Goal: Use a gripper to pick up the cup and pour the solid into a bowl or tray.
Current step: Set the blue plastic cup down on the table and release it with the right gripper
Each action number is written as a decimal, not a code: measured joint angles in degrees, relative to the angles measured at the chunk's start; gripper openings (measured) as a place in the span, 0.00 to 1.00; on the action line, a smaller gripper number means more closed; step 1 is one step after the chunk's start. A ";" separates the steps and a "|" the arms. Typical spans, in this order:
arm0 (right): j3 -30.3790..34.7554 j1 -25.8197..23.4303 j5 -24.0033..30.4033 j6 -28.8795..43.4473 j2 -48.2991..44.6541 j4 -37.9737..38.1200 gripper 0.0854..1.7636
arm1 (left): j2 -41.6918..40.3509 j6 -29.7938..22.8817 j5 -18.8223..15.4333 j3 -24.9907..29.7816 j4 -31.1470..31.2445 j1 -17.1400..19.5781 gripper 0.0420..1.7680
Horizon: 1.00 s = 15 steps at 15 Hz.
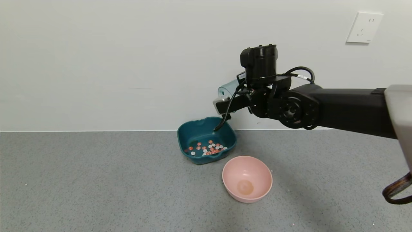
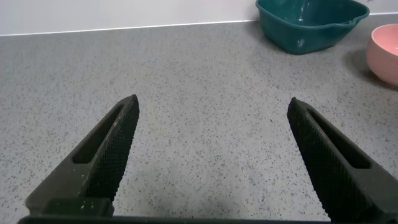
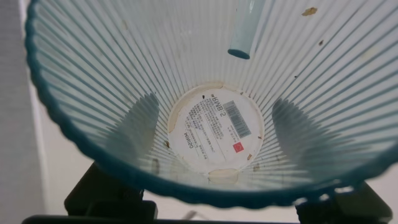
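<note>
My right gripper is shut on the transparent blue-green ribbed cup and holds it tipped on its side above the dark teal basin by the wall. In the right wrist view the cup fills the frame, empty, with a label on its bottom and the fingers showing as dark shapes through its sides. The orange-red and white pieces lie in the basin's front part. My left gripper is open and empty low over the grey counter, out of the head view.
A round pink bowl, empty, stands just in front of the basin, to its right. It also shows in the left wrist view beside the basin. The white wall runs close behind the basin.
</note>
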 joint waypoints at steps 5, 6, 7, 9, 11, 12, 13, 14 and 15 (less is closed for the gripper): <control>0.32 -1.46 0.66 26.21 -7.62 20.61 0.72 | 0.00 0.00 0.00 0.00 0.00 -0.02 0.97; 0.40 -1.82 1.88 31.55 -9.16 23.56 0.72 | 0.00 0.00 0.00 0.00 0.02 -0.02 0.97; 0.54 -2.06 3.66 35.89 -10.62 25.82 0.72 | 0.00 0.00 -0.02 0.00 0.02 -0.02 0.97; 1.32 -3.57 7.78 42.52 -13.68 28.79 0.72 | 0.02 0.00 -0.02 0.00 0.02 -0.02 0.97; 3.46 -5.49 10.86 48.07 -16.60 29.45 0.72 | 0.00 0.00 0.00 0.00 0.02 -0.02 0.97; 4.96 -6.52 12.43 50.80 -18.16 29.56 0.72 | 0.02 0.00 -0.02 0.00 0.02 -0.02 0.97; 6.61 -7.58 13.90 53.10 -19.60 29.49 0.72 | 0.00 0.00 0.00 0.00 0.00 -0.02 0.97; 8.53 -8.77 15.57 55.21 -21.00 29.12 0.72 | 0.00 0.00 0.00 0.00 0.00 -0.02 0.97; 10.83 -9.97 17.37 57.47 -22.58 28.83 0.72 | 0.00 0.00 -0.02 0.00 0.02 -0.02 0.97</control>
